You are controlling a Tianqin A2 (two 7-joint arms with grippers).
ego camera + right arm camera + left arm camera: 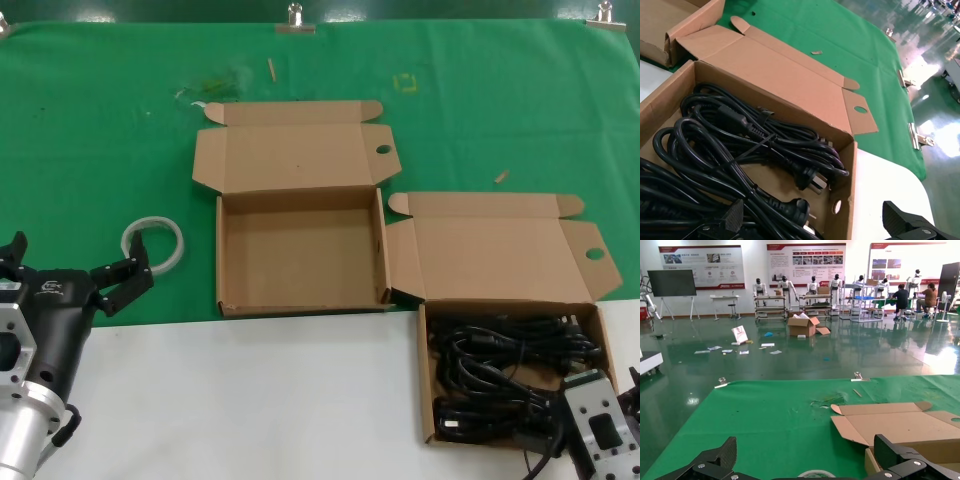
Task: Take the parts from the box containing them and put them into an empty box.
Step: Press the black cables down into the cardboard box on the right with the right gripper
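Observation:
The black cable bundles (505, 365) lie in the open brown box (428, 385) at the right; they also show in the right wrist view (740, 145). My right gripper (590, 402) hangs open over that box's near right corner, one finger (729, 220) over the cables and the other (905, 220) outside the box wall (847, 200). The empty brown box (218, 255) stands open mid-table, lid (295, 155) folded back. My left gripper (70, 265) is open and empty at the lower left, left of the empty box (867, 460).
A white ring (153, 243) lies on the green cloth (90, 140) between my left gripper and the empty box; it also shows in the left wrist view (815, 473). The full box sits on the white table (250, 400). Its lid (500, 260) lies back.

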